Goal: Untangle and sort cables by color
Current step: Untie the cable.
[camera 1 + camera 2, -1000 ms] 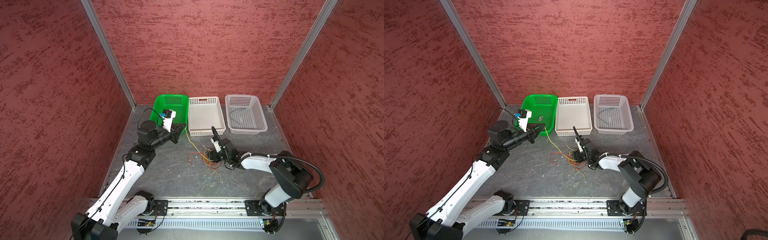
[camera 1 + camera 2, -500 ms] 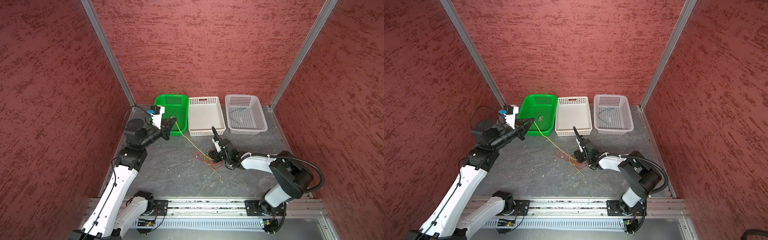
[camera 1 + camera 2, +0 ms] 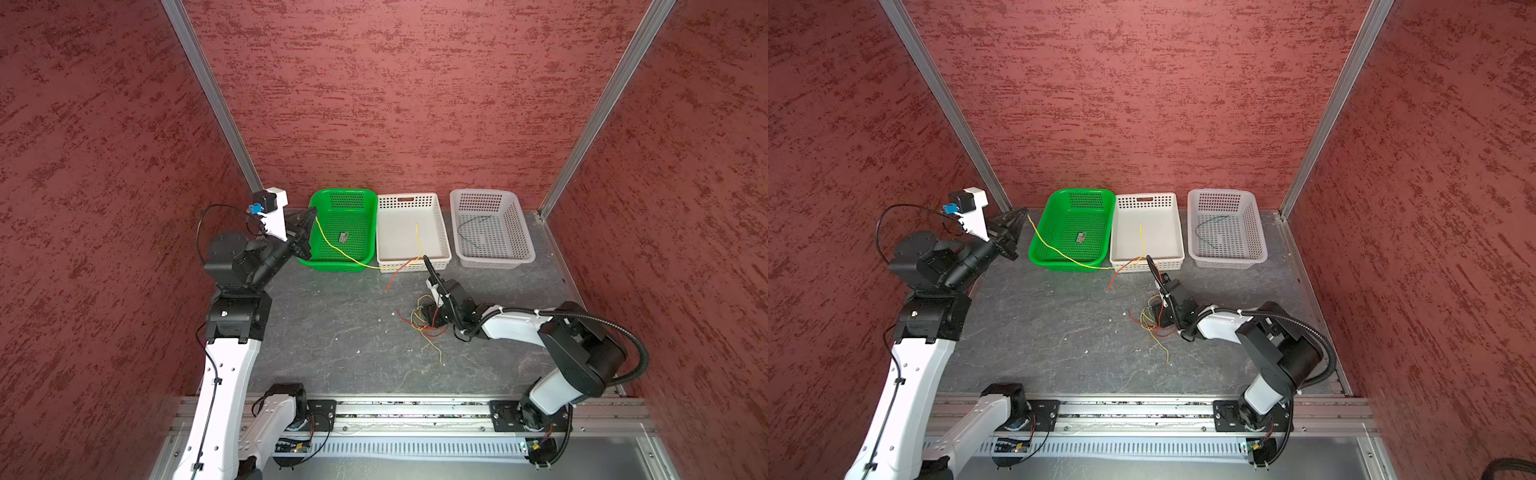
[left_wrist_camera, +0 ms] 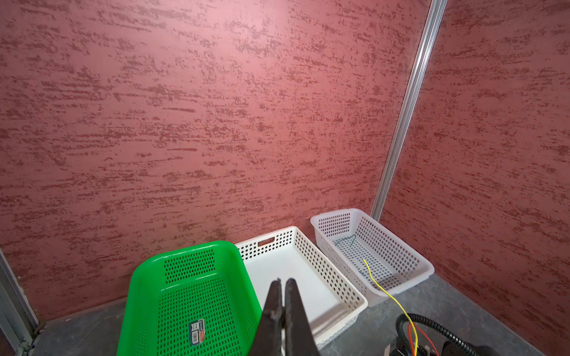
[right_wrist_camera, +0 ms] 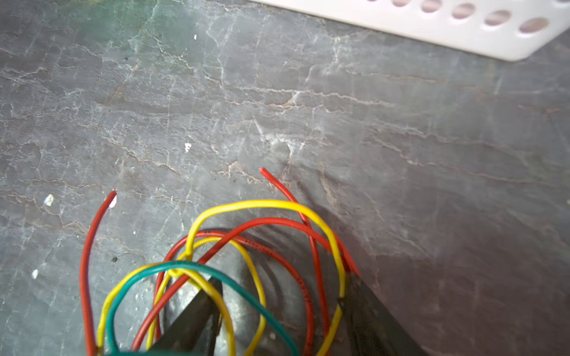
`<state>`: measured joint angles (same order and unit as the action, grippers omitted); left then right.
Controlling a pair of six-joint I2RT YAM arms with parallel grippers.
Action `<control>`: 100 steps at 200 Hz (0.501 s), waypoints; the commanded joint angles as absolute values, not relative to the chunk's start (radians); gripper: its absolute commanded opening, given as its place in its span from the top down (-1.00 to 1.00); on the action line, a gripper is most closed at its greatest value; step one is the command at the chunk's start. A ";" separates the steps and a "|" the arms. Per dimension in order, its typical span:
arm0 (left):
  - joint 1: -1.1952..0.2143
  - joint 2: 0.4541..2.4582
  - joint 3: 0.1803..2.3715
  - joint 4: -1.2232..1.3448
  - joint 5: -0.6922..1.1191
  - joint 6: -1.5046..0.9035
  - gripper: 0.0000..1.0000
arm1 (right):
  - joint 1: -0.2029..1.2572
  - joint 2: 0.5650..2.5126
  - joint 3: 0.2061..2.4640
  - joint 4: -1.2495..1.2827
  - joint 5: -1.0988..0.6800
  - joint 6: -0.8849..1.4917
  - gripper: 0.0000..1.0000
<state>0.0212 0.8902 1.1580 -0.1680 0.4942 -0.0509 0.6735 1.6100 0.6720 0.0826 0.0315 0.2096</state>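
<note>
- Because the wire is so thin, I have the left gripper [image 3: 309, 218] pinched fully shut on one end of the yellow cable [image 3: 353, 258]. In the left wrist view its fingertips [image 4: 274, 299] meet with no gap, and a looser pinch would probably let the wire slip out.
- I hold that gripper raised at the left edge of the green basket [image 3: 343, 192], left of centre in both top views. That draws the cable away from the knot.
- From the gripper, the yellow cable slants across the green basket towards frame centre, then bends upward in front of the middle white basket [image 3: 405, 195]. Its tip is not inside.
- My right gripper [image 5: 283, 277] sits low on the table [image 3: 332, 332], right of centre, with its jaws apart and gripping nothing. The fingers press down among the loops of the tangle [image 3: 422, 322]. I judge this is an anchor, so the pile does not drag along.
- Red, yellow and blue-green loops cross over those fingers at the bottom of the right wrist view.
- One red cable [image 3: 397, 272] lies loose just above the tangle, beside the black hose [image 3: 432, 270], where the yellow one could snag.
- At the upper right, the right white basket [image 3: 484, 192] holds one dark blue-green cable [image 3: 469, 226], already sorted.
</note>
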 commanded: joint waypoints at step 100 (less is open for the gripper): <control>-0.123 0.932 1.138 -0.233 0.612 0.015 1.00 | 0.673 1.294 0.765 -0.144 0.185 0.105 -0.47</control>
